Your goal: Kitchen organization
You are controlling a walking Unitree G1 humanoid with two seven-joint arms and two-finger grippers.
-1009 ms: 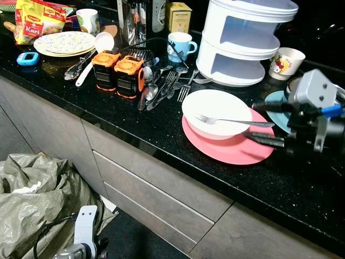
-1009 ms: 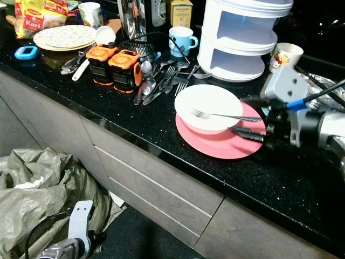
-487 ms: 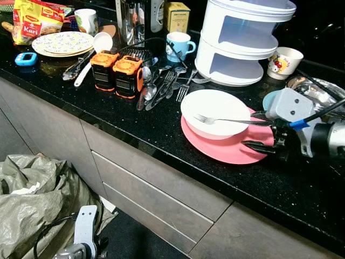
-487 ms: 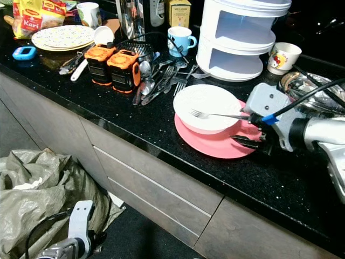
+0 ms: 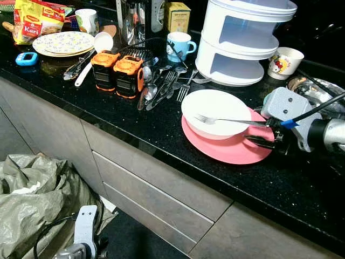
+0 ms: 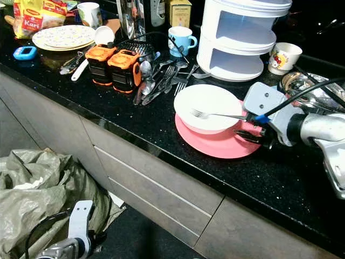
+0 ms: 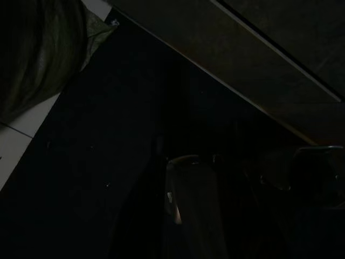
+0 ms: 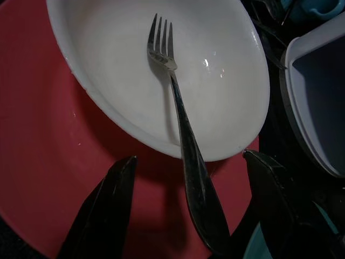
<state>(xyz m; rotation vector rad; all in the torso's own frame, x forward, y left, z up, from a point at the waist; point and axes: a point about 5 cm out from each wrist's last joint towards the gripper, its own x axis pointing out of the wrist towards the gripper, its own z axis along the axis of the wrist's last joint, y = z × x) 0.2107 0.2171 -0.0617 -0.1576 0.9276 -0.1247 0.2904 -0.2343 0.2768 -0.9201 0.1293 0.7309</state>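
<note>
**Right claw spread around the fork handle at the pink plate**

The right gripper (image 5: pixel 263 133) sits low over the black countertop (image 5: pixel 161 135), at the far edge of the pink plate (image 5: pixel 226 151) from the cutlery pile. Its two black fingers (image 8: pixel 105 208) stand wide apart and grip nothing. The fork (image 8: pixel 180 118) runs straight out ahead of the claw: the handle end lies between the fingers, touching neither as far as the wrist view shows, and the tines rest farther ahead, inside the white bowl (image 5: pixel 213 110). The bowl stands on the pink plate, directly in front of the claw, its near rim just beyond the fingertips. One finger hovers over the bare pink of the plate; the other is at the plate's edge.

Beyond the bowl, on the claw's forward side, lie loose cutlery (image 5: pixel 164 86) and two orange-and-black battery packs (image 5: pixel 117 73). A white tiered container (image 5: pixel 242 40) stands near the bowl. A cartoon mug (image 5: pixel 284 62) stands near it.

The left gripper (image 5: pixel 81 245) hangs idle down by the drawers, near a crumpled green bag (image 5: pixel 32 199); whether its fingers are apart or closed cannot be made out.
</note>
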